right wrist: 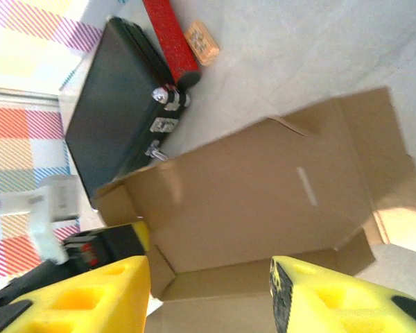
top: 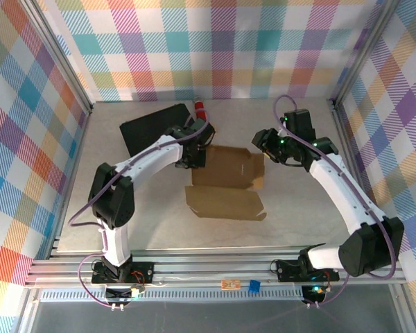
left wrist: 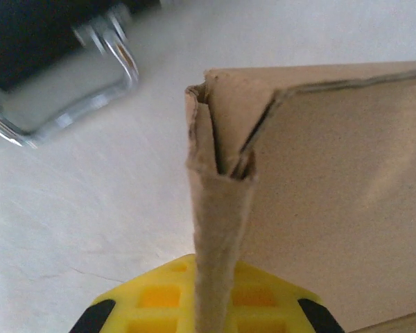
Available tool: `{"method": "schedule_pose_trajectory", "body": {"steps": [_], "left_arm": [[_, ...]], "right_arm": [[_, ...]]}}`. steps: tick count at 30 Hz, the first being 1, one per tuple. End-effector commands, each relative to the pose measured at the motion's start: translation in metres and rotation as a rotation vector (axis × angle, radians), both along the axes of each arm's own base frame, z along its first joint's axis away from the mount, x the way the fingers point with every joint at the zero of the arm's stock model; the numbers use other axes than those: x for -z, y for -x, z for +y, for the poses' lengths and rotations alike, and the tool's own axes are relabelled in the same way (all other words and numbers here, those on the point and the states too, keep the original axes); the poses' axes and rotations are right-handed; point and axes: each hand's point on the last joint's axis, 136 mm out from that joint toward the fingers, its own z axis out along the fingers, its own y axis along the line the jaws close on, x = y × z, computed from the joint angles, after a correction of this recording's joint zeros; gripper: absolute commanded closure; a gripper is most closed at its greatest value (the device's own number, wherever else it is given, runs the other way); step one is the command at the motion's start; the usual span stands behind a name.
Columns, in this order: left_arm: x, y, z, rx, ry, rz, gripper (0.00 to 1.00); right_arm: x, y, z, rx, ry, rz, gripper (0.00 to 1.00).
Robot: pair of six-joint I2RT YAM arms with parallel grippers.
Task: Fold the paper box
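The paper box [top: 225,173] lies partly folded mid-table, a brown cardboard sheet with its lid flap [top: 225,203] flat toward the arms. My left gripper [top: 196,158] is at the box's left side. In the left wrist view its yellow fingers [left wrist: 152,298] are shut on the doubled-over side wall [left wrist: 218,201], which stands upright next to the box's floor panel [left wrist: 333,194]. My right gripper [top: 265,151] hovers at the box's right edge. It is open [right wrist: 208,305], its yellow pads [right wrist: 90,298] apart above the box's inside [right wrist: 263,194], with nothing between them.
A black case [top: 152,128] with a metal handle [left wrist: 69,104] lies at the back left, close to the left gripper. A red cylinder [top: 200,109] rests behind the box beside the case. Checkered walls and metal frame rails enclose the table [top: 298,208].
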Motion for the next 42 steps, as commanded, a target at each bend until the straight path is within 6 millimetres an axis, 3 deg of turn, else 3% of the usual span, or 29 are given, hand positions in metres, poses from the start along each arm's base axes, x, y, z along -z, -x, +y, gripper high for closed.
{"method": "schedule_pose_trajectory", "body": {"steps": [1,7,13,19,28,37,42], "left_arm": [[-0.056,-0.013,0.017,0.037,-0.086,-0.171,1.0],[-0.11,-0.026,0.027,0.059,-0.122,-0.351,1.0],[-0.137,-0.025,0.034,0.062,-0.112,-0.479,1.0],[-0.14,-0.021,0.033,0.063,-0.079,-0.495,1.0],[-0.139,-0.019,0.031,0.08,-0.064,-0.484,1.0],[-0.137,-0.018,0.027,0.091,-0.062,-0.482,1.0],[-0.139,-0.02,0.025,0.093,-0.06,-0.489,1.0]], "right_arm": [[-0.021,-0.003,-0.006,0.087,-0.041,-0.026,0.52],[-0.059,-0.018,-0.004,0.134,-0.096,-0.077,0.51],[-0.075,-0.043,0.01,0.166,-0.199,-0.048,0.51],[-0.062,-0.068,0.018,0.204,-0.229,-0.009,0.52],[-0.041,-0.09,0.038,0.169,-0.294,0.054,0.51],[-0.04,-0.1,0.056,0.143,-0.367,0.093,0.49],[-0.038,-0.095,0.066,0.141,-0.406,0.134,0.56]]}}
